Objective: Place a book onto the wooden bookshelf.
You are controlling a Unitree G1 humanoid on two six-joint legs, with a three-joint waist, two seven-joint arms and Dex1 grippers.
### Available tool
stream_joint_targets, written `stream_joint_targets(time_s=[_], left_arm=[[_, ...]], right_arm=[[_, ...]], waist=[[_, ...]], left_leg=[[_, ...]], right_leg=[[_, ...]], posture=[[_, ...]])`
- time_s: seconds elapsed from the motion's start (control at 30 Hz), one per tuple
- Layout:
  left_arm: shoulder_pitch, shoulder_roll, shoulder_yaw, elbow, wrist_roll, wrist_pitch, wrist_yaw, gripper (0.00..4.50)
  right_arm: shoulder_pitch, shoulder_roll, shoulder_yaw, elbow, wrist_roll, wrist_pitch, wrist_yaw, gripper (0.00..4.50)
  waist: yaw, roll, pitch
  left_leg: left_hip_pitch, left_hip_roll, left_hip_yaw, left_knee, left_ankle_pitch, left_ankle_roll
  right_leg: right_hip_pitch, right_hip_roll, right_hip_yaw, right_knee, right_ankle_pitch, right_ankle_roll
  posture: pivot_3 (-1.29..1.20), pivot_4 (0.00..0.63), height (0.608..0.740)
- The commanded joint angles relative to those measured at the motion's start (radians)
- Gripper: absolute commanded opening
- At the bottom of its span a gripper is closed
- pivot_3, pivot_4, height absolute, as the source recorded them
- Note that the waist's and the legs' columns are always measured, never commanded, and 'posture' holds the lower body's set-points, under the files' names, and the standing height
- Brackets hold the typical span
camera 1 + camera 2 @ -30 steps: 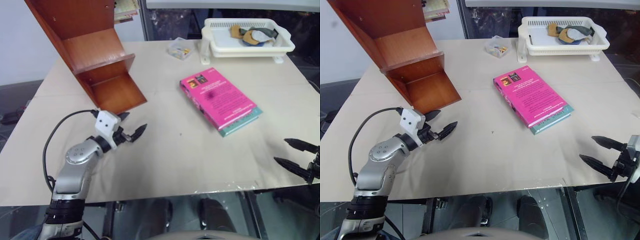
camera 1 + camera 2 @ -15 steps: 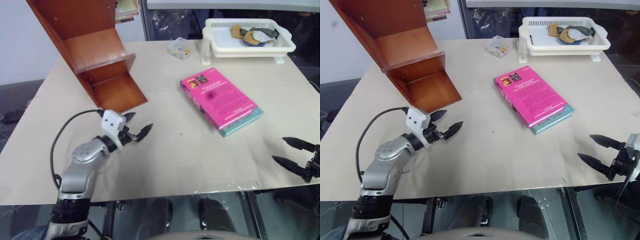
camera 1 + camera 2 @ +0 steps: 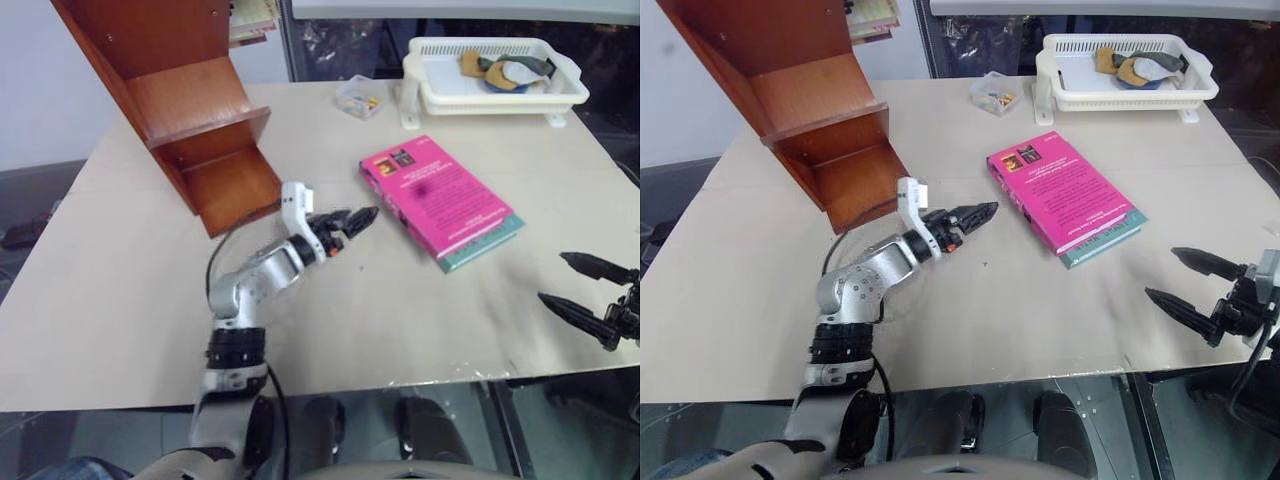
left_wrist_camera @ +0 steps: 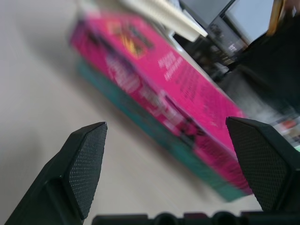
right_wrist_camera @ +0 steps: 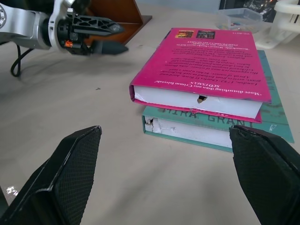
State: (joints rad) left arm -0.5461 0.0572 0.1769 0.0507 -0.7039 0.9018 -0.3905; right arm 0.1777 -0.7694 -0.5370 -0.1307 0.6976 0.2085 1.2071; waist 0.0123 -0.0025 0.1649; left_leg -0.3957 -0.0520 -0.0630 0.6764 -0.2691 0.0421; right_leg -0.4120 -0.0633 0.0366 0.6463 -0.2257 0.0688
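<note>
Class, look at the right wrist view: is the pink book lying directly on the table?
No. The pink book lies on top of a teal book, which rests on the table.

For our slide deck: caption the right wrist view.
Pink book stacked on a teal book, left gripper approaching.

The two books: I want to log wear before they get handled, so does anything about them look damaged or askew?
The pink book lies skewed on the teal-green book. Both show torn or nicked spots along their page edges in the right wrist view. Otherwise nothing stands out.
</note>
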Motion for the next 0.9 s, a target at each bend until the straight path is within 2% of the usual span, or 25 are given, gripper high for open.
stream_joint_targets(time_s=[0.03, 0.23, 0.3, 0.67, 0.83, 0.87, 0.9], left_arm=[[-0.077, -0.067, 0.113, 0.093, -0.121, 0.071, 0.083, 4.46], [-0.168, -0.123, 0.216, 0.238, -0.211, 0.121, 0.146, 4.46], [-0.227, -0.155, 0.251, 0.349, -0.227, 0.103, 0.172, 4.46], [-0.415, -0.194, 0.256, 0.717, -0.16, -0.033, 0.124, 4.46], [-0.483, -0.188, 0.315, 0.874, -0.16, -0.123, 0.123, 4.46], [-0.495, -0.185, 0.327, 0.902, -0.161, -0.137, 0.12, 4.08], [-0.503, -0.184, 0.333, 0.922, -0.159, -0.145, 0.112, 3.94]], right_arm=[[-0.003, -0.01, -0.041, -0.044, 0.017, -0.009, -0.012, 4.5], [0.006, 0.003, -0.034, -0.059, 0.005, -0.023, -0.023, 4.5], [0.019, 0.009, -0.037, -0.068, 0.001, -0.03, -0.025, 4.5], [0.074, 0.013, -0.083, -0.103, 0.016, -0.038, -0.037, 4.5], [0.111, 0.017, -0.107, -0.126, 0.02, -0.037, -0.042, 4.5], [0.117, 0.018, -0.111, -0.13, 0.02, -0.037, -0.043, 4.5], [0.127, 0.019, -0.117, -0.135, 0.018, -0.038, -0.043, 4.5]], waist=[[0.001, 0.0, 0.0], [0.003, -0.001, 0.0], [0.006, -0.001, 0.001], [0.002, -0.002, 0.001], [0.003, -0.002, 0.001], [0.003, -0.002, 0.001], [0.003, -0.002, 0.001]], left_leg=[[0.001, 0.0, 0.001, 0.0, 0.0, 0.0], [0.0, 0.0, 0.0, 0.003, 0.0, 0.0], [0.0, -0.001, 0.0, 0.003, 0.0, -0.001], [-0.001, -0.001, 0.001, 0.003, 0.001, -0.001], [-0.001, -0.002, 0.001, 0.003, 0.001, -0.001], [-0.001, -0.002, 0.001, 0.003, 0.001, -0.001], [-0.001, -0.002, 0.001, 0.003, 0.001, -0.001]], right_leg=[[0.0, 0.001, 0.001, 0.0, 0.0, 0.0], [0.001, 0.0, 0.0, 0.001, 0.0, 0.0], [0.001, 0.0, 0.0, 0.001, 0.0, 0.0], [0.0, 0.001, 0.0, 0.002, 0.0, 0.0], [0.0, 0.001, 0.0, 0.001, 0.0, 0.001], [0.0, 0.0, 0.0, 0.001, 0.0, 0.001], [0.0, 0.0, 0.0, 0.001, 0.0, 0.001]], posture=[[0.0, 0.15, 0.74], [0.0, 0.15, 0.74], [0.0, 0.15, 0.74], [0.0, 0.15, 0.74], [0.0, 0.15, 0.74], [0.0, 0.15, 0.74], [0.0, 0.15, 0.74]])
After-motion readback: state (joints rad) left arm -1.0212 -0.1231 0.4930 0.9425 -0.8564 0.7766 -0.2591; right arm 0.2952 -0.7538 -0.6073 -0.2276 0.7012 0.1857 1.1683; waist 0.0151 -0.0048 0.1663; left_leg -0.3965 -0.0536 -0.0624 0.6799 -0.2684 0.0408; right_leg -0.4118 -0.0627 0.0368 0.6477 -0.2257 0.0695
